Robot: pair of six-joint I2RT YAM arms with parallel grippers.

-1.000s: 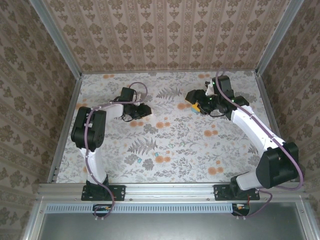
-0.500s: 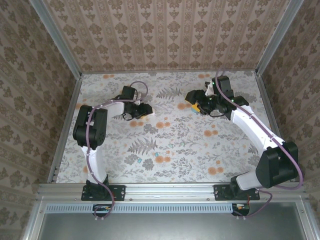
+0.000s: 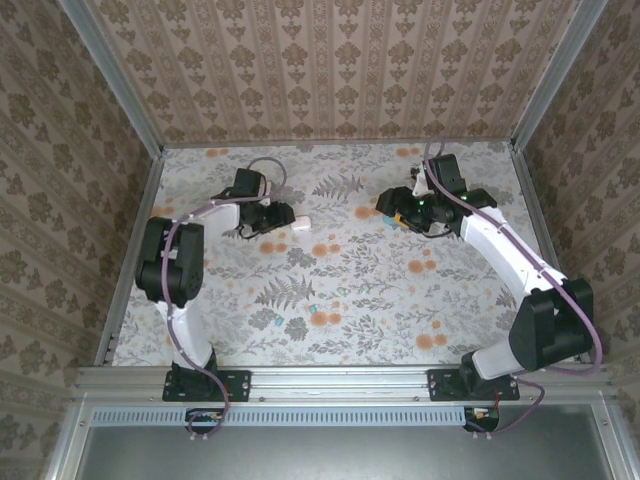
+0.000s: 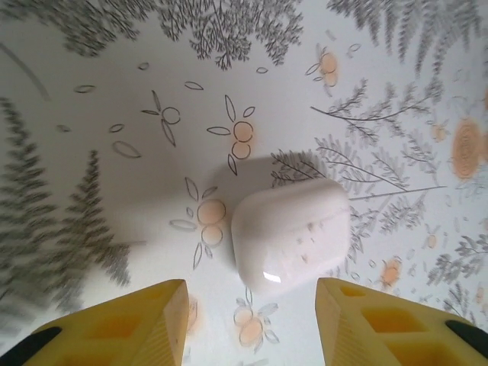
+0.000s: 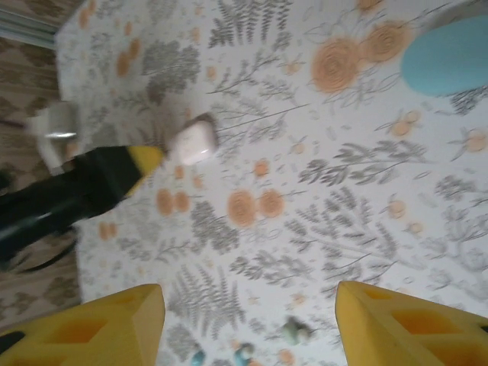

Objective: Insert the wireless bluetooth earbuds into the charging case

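On the worktop (image 3: 230, 330) the left pincer (image 4: 252, 305) and right pincer (image 5: 250, 293) gape empty. The white charging case (image 4: 291, 236) lies free just ahead of the left one, and the earbuds (image 3: 299, 327) sit well behind, toward the bases. Back the left pincer straight off so it doesn't nudge the case, which it gripped a second ago.
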